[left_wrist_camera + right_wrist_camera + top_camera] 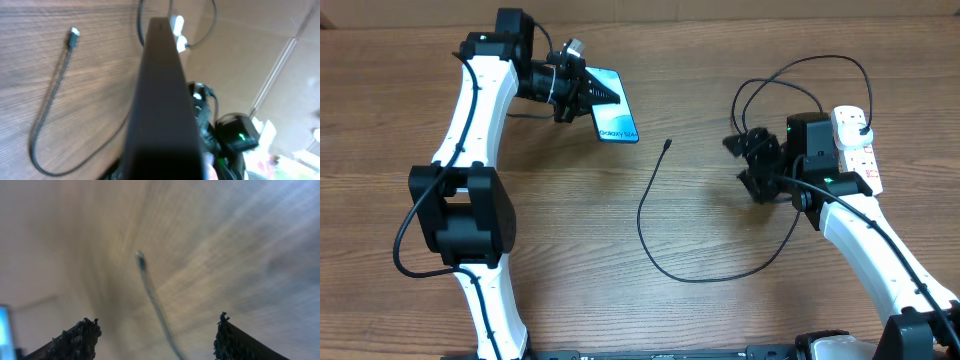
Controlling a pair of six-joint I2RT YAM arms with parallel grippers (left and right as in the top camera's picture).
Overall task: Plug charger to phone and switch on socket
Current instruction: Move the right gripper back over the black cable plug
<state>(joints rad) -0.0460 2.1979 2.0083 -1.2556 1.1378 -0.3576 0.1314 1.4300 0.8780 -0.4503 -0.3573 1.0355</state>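
A black cable [650, 255] sags in a wide loop across the near middle of the wooden table [570, 250], lying loose, with neither arm touching it; the loop's right side passes beneath the right arm toward the far right, where more of it curls beyond the power strip [860, 150]; the loop's left side runs away from the viewer to the connector tip [666, 144], which rests on bare wood at mid-table. Right of that tip and well apart from it, the right pincer [742, 162] hangs with its jaws spread wide and nothing between them; its own camera, badly blurred, shows two fingers [75, 340] at the bottom corners and the cable [150, 295] lying on the table beyond them, tip at the far end. Just right of this pincer's wrist the white power strip lies along the table's right edge, a white plug [861, 122] on its far end. At the far left, the left pincer [582, 92] is clamped on the phone [617, 120], blue screen up, its near end angled toward the connector tip but apart from it; the left wrist camera sees the phone [160, 100] edge-on as a dark slab, the cable on the wood to its left.
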